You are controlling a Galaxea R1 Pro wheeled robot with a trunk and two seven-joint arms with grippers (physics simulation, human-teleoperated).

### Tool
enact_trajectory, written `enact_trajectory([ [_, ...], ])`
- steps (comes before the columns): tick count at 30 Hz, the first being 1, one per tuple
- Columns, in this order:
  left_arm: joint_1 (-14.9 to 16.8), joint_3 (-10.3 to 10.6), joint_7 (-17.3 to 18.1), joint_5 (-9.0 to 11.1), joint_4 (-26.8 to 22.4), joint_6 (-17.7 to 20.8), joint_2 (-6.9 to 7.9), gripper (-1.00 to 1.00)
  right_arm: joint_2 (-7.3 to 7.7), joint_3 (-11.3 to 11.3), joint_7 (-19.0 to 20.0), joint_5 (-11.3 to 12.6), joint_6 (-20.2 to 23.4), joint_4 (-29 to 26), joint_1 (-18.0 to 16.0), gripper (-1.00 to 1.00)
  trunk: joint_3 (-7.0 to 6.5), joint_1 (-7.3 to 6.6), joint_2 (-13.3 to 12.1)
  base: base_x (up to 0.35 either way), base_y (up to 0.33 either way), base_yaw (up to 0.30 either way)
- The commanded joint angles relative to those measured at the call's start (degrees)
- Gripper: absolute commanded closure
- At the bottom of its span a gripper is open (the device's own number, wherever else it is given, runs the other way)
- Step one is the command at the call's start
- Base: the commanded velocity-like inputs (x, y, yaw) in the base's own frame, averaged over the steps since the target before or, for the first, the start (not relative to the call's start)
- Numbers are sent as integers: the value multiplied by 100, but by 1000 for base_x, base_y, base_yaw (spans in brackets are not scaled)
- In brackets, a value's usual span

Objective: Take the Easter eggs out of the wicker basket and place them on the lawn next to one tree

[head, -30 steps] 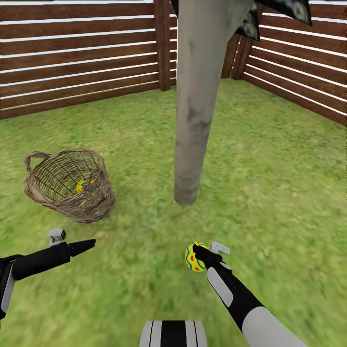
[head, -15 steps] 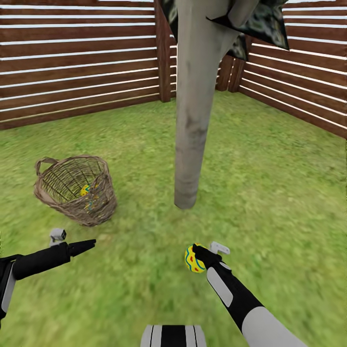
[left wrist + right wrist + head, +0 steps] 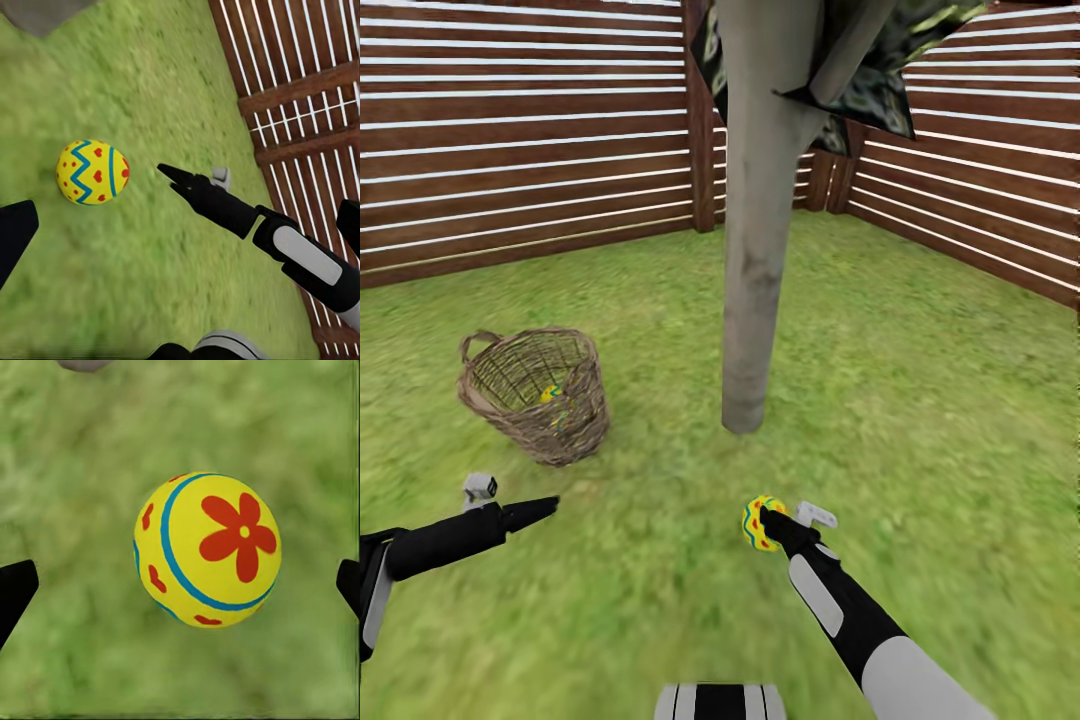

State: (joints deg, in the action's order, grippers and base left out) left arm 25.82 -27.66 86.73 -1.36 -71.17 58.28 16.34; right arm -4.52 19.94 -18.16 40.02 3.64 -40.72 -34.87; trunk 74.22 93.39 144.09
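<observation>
Right pincer (image 3: 763, 522) fingertips spread wide, egg (image 3: 208, 549) between, untouched, above lawn (image 3: 920, 400)

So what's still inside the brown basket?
Through the woven wall of the wicker basket a bit of yellow egg with coloured marks shows near the bottom. The weave covers the rest, so how many eggs are in there cannot be told.

Basket (image 3: 538, 395) sits left of the tree (image 3: 755, 250) on the lawn (image 3: 920, 400), an egg (image 3: 552, 394) inside; fence (image 3: 520, 140) behind.
</observation>
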Motion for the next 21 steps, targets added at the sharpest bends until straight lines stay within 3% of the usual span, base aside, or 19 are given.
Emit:
enact_trajectory([
  [1,2,-3,28,-17,-2,60,0,-100,4,23,-57,34,37,-9,-2,-100,-19,-7,0,-313,0,0],
  [9,2,30,-14,-26,-2,85,-3,-100,-10,-3,-170,73,547,28,-19,-100,-196,-27,-10,-325,0,0],
  [14,2,36,-95,-38,-2,87,11,-100,-10,-31,-571,87,1149,27,-61,-100,-307,-40,-17,-330,0,0],
  [17,9,36,-389,-39,-4,77,23,-100,-35,-34,-857,86,1492,-6,-78,-100,-373,-48,-21,-325,0,0],
  [21,16,33,-1183,-40,-2,93,26,-100,-204,-34,-1104,76,1789,-20,-113,-100,-462,-58,-27,-201,0,0],
])
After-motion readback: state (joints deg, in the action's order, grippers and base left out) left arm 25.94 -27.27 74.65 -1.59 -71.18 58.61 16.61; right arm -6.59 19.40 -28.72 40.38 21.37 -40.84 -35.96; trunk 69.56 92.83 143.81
